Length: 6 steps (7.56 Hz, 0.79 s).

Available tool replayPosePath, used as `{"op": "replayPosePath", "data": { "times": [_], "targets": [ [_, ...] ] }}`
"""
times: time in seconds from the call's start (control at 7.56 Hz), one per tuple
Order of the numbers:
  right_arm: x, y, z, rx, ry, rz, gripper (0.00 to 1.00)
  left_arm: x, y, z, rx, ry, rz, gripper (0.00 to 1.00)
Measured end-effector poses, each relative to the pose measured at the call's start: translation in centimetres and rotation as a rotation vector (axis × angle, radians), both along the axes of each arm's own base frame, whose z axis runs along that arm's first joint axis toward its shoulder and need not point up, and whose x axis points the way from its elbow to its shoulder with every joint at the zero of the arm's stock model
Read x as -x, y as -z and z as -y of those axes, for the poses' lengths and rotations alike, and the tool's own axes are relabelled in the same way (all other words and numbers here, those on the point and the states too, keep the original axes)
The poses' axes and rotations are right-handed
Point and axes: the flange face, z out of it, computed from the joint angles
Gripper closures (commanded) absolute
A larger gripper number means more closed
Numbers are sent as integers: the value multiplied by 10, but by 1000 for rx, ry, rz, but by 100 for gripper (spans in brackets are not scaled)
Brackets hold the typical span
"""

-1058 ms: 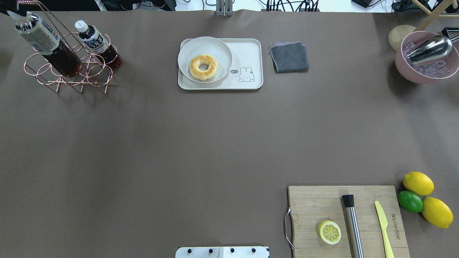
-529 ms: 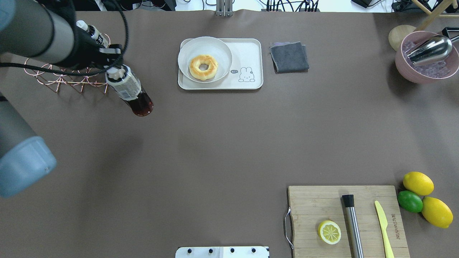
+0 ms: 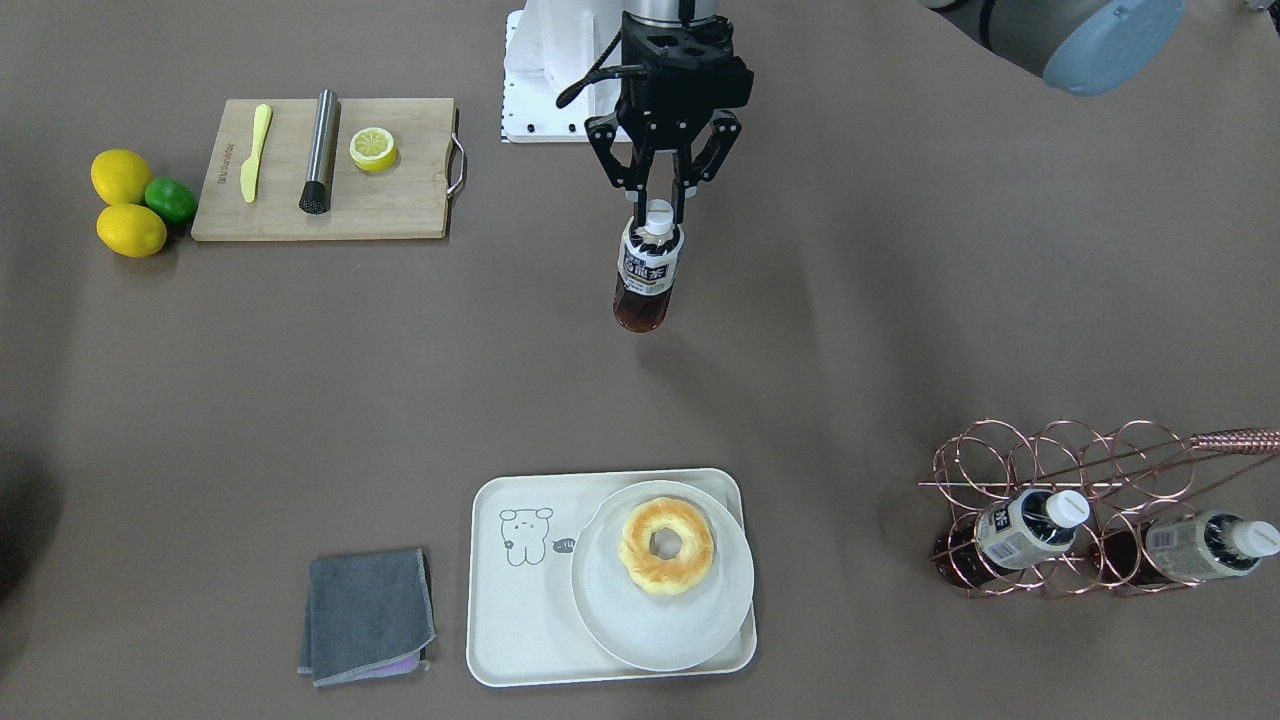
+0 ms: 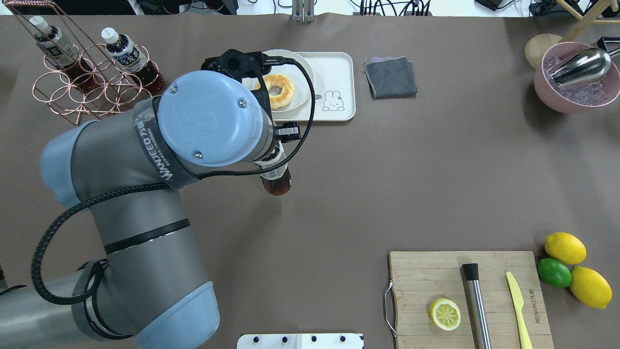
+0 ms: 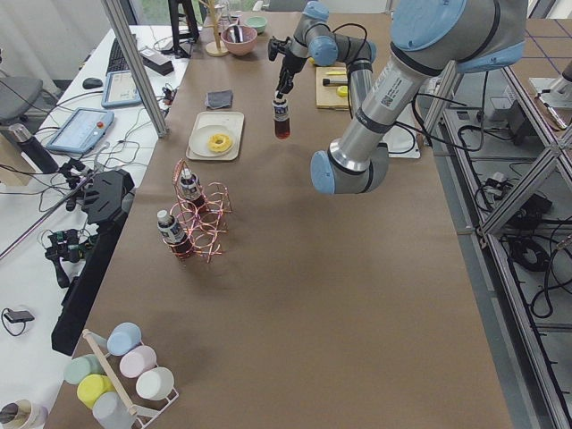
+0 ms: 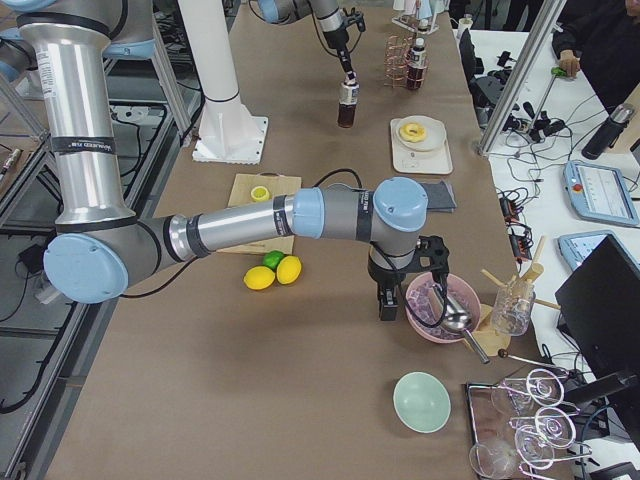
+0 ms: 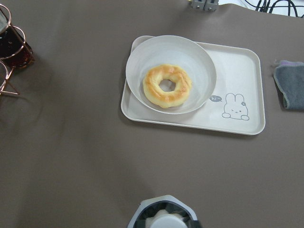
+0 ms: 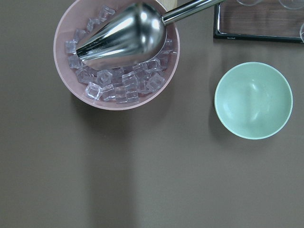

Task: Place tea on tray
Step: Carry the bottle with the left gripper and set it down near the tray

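Now, left claw (image 3: 658, 212): closed on the white cap and neck of the tea (image 3: 648, 270); the fingers (image 3: 640, 190) pinch in from both sides.
Tea: hangs upright from the left claw, its dark base lifted off the brown table (image 3: 300, 380), over the open middle of the table and well apart from the tray (image 3: 520, 610). From overhead only its lower part shows, below the arm's wrist.
Tray: lies at the far edge of the table from the robot. A round plate (image 3: 660, 635) with a donut (image 3: 666, 546) fills the half on the robot's left; the half with the drawn rabbit is bare.
Wrist view: the bottle's cap sits at the bottom edge, the tray ahead of it.
Wire rack (image 3: 1050, 470): holds two other bottles (image 3: 1020, 530), far to the robot's left.
Cloth (image 3: 367, 615): folded, just beside the tray on the rabbit side.
Right claw (image 6: 384, 316): hangs beside a pink bowl (image 8: 64, 71) of ice with a metal scoop (image 8: 123, 35); I cannot tell how far open it is.
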Motion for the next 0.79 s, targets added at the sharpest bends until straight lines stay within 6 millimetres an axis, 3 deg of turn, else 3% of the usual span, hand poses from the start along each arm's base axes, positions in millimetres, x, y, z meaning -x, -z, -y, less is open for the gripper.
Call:
{"op": "replayPosePath", "data": {
  "times": [0.4, 0.79],
  "targets": [
    [0, -1, -1, 0, 0, 2, 0, -36, 7, -5, -3, -10, 30, 100],
    [0, -3, -3, 4, -1, 1, 0, -53, 5, -14, -16, -15, 45, 100]
  ]
}}
